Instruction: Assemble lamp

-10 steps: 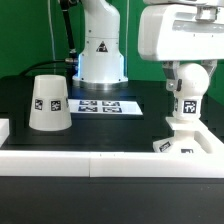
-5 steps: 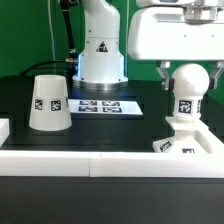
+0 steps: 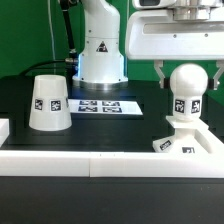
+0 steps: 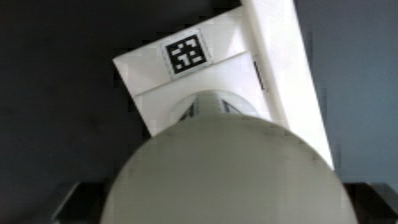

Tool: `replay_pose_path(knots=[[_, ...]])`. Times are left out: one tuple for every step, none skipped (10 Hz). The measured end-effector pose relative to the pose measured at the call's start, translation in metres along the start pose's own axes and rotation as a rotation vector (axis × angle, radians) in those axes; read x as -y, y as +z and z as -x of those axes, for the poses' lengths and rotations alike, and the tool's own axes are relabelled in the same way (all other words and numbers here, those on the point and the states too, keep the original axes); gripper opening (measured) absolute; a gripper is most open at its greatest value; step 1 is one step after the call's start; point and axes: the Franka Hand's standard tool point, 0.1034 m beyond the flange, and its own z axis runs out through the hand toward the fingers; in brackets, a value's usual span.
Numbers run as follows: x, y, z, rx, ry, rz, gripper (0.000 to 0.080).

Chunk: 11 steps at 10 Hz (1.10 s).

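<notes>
1. Now, the table (image 3: 115, 128): a black top with a white wall (image 3: 90, 162) along the front. The marker board (image 3: 100, 106) lies mid-table.
2. Shade (image 3: 48, 103): stands wide end down at the exterior view's left, well apart from the other parts.
3. Base (image 3: 186, 145): lies flat at the exterior view's right, just behind the wall.
4. Bulb (image 3: 187, 84): stands upright on the base, stem down. Cannot tell whether it is fully seated. It fills the lower middle of the wrist view.
5. Gripper (image 3: 187, 74): is down at the bulb with jaws closed on it. The fingers (image 3: 160, 74) flank the bulb's crown and hold it.
6. Risks, as I judge them:
   - A sideways move before clearing the crown would drag the bulb with the fingers, tipping it or shifting the base.
   - A half-seated stem would let the bulb lean when the shade goes over it.
   - A tilted shade could catch on the bulb.
</notes>
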Motion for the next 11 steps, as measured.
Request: replay_pose_path(knots=[[-0.0003,0.0001,-0.0001,0.001,0.064,-0.001,0.058],[-0.0002,0.0001,-0.0001,0.002,0.097,-0.002,0.058],[-0.0005,0.0002,-0.0002,0.004,0.18,-0.006,0.058],[-0.0005,0.0003,-0.0002,0.005,0.231,-0.007,0.058],[-0.0003,0.0003,0.0,0.006,0.275,-0.007,0.058],[0.0005,0.0007,0.0015,0.012,0.417,-0.011,0.058],[0.001,0.0007,0.0019,0.018,0.526,-0.017,0.058],[0.0011,0.0009,0.002,0.031,0.638,-0.028,0.058],[0.0005,0.0012,0.0017,0.049,0.731,-0.038,0.058],[0.0001,0.0016,0.002,0.065,0.798,-0.042,0.058],[0.0003,0.0021,0.0023,0.08,0.889,-0.051,0.058]])
